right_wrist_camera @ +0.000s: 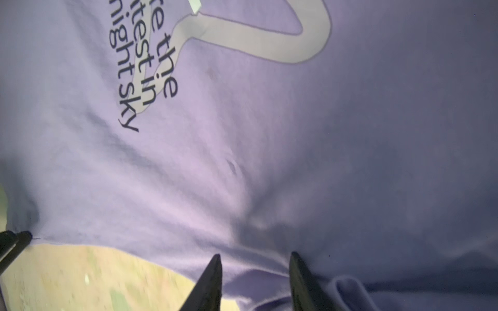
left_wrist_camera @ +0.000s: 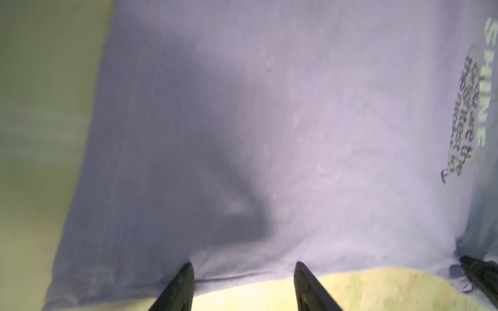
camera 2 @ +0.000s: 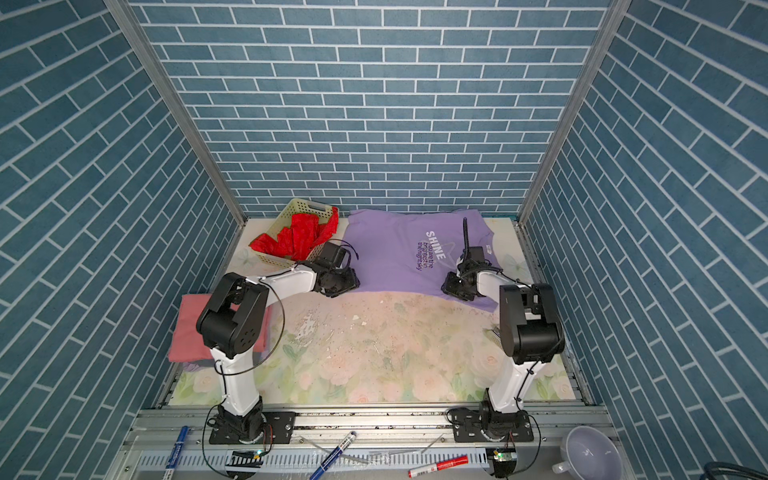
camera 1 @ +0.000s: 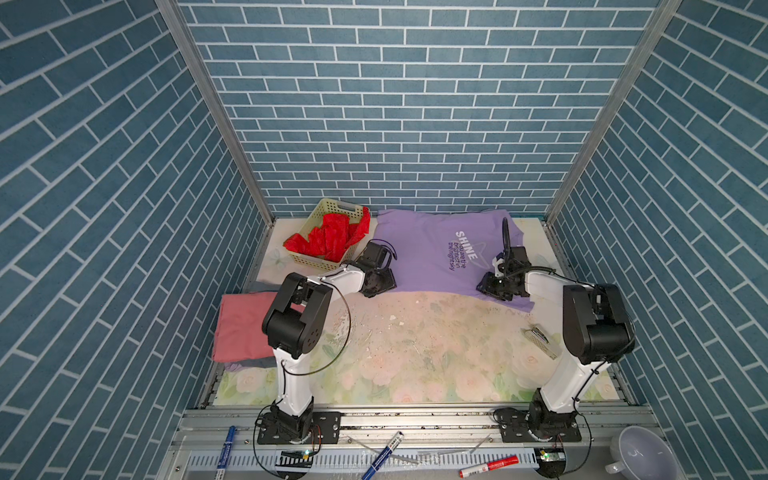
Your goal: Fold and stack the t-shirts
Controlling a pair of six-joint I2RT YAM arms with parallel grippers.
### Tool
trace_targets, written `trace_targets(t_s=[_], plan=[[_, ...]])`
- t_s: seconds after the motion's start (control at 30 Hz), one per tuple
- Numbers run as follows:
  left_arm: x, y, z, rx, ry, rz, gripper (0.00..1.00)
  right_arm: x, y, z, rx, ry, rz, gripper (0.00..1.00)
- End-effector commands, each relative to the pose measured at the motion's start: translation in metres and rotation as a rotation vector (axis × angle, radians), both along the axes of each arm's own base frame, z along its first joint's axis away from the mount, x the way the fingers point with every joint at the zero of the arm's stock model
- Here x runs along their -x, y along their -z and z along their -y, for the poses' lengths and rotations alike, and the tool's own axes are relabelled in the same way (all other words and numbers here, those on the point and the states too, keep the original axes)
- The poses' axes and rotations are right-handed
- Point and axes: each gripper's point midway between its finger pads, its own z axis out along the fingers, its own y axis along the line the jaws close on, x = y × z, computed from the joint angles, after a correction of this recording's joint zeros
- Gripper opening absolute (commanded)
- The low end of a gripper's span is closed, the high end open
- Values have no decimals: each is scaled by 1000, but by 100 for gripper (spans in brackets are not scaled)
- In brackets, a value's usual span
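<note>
Lilac "SHINE" t-shirt (camera 1: 419,257), spread flat on floral table (camera 1: 415,353), a pincer at each near corner.
Shirt lies just beside the pale yellow basket (camera 1: 328,205), which holds a crumpled red t-shirt (camera 1: 332,237). Left pincer (left_wrist_camera: 242,269): jaws apart, tips at the hem end nearest the basket. Right pincer (right_wrist_camera: 256,261): jaws apart but closer set, tips on cloth at the end far from the basket. Folded salmon-pink t-shirt (camera 1: 239,328): robot-side of the basket.

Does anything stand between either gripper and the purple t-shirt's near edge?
Nothing visible does. The left gripper and right gripper, both open, sit at the near edge of the purple t-shirt; only its cloth and the floral mat show around their fingers.
</note>
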Motion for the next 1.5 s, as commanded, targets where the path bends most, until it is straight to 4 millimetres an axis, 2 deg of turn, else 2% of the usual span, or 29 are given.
trace_targets(t_s=[0.0,0.07,0.17,0.23,0.3,0.4,0.53,0.63,0.73,0.83,0.9,1.03,1.13,1.23,1.4,1.47], plan=[[98,64,-44,-121,-61,-344,61,72,25,7,10,28,-200,42],[119,63,-52,-134,-71,-370,61,95,27,8,5,45,-240,41],[139,52,-58,-147,-65,-382,60,128,22,10,0,70,-280,41],[148,40,-59,-168,-57,-382,60,136,12,14,13,76,-255,42],[150,26,-53,-162,-37,-369,60,133,-1,21,49,82,-206,43],[132,-2,-36,-136,22,-292,60,104,-27,26,95,73,-96,46],[80,-40,-13,-131,97,-154,61,41,-65,21,96,69,68,52],[36,-53,9,-126,146,-70,63,-5,-76,17,104,81,137,54],[-4,-50,27,-122,171,-23,63,-56,-83,10,86,107,194,56],[-39,-44,39,-124,171,35,65,-93,-78,7,78,131,205,58],[-57,-39,44,-118,168,60,70,-110,-69,4,74,134,194,65],[-81,-28,42,-93,136,73,75,-128,-51,-3,42,136,172,69],[-82,-10,38,-84,120,36,76,-128,-33,-6,27,147,138,73],[-70,7,29,-95,113,-10,76,-122,-17,-7,22,145,96,76],[-33,30,8,-121,94,-91,76,-97,0,-4,29,139,49,76],[-9,43,-4,-144,92,-145,76,-79,11,-6,20,118,17,76]])
